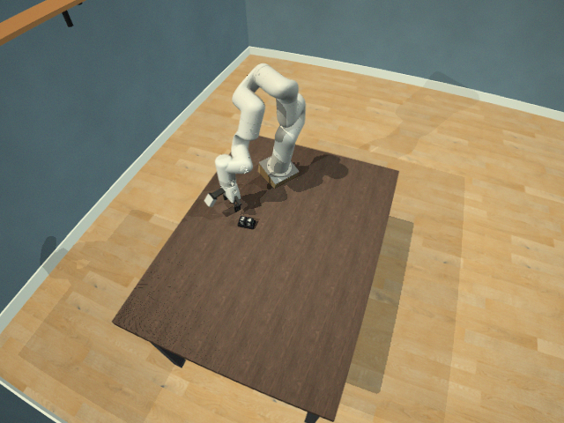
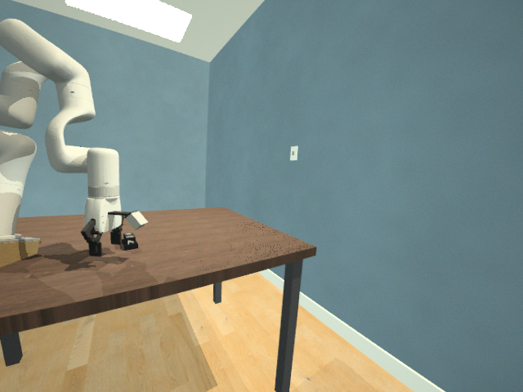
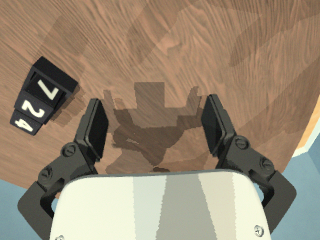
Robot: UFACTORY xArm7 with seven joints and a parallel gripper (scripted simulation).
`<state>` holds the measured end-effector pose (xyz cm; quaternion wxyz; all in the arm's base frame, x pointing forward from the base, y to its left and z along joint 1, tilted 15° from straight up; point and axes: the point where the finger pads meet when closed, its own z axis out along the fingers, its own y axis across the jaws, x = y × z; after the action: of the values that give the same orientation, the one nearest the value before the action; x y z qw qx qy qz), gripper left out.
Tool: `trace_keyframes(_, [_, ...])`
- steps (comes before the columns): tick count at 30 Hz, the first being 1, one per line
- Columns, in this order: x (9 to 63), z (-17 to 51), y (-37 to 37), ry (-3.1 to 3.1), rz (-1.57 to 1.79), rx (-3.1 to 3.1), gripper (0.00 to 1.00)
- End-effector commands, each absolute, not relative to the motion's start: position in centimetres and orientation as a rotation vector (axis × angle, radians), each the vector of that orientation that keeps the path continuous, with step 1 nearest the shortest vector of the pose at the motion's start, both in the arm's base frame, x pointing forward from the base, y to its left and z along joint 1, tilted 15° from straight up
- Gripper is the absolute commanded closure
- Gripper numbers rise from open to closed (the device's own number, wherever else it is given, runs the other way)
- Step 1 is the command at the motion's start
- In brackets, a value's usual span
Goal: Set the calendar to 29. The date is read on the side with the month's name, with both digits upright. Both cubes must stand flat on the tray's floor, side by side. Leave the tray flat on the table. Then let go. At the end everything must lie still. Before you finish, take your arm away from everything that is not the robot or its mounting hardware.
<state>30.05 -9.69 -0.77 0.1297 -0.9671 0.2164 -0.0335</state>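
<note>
The calendar (image 1: pixel 247 222) is a small black tray holding two black cubes side by side, standing on the dark wooden table. In the wrist view (image 3: pixel 42 95) it lies at the left, and the cubes' upward faces show a white 7 and a white 2. A third white mark beside them is a 4. It also shows in the exterior view (image 2: pixel 128 242). My gripper (image 3: pixel 154 108) (image 1: pixel 236 207) (image 2: pixel 105 243) is open and empty, pointing straight down, low over bare table beside the calendar and apart from it.
The arm's base stands on a wooden block (image 1: pixel 278 173) at the table's far edge, close behind the gripper. The table's left edge (image 1: pixel 200 200) runs near the gripper. The white wrist camera box (image 1: pixel 211 198) sticks out to the side.
</note>
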Motion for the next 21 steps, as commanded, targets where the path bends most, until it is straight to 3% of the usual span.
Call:
trace_keyframes(1, [30.1, -0.7, -9.8, 0.630, -0.101, -2.811, 0.00])
trace_keyframes(21, [29.9, 1.2, -10.3, 0.630, -0.100, -2.812, 0.00])
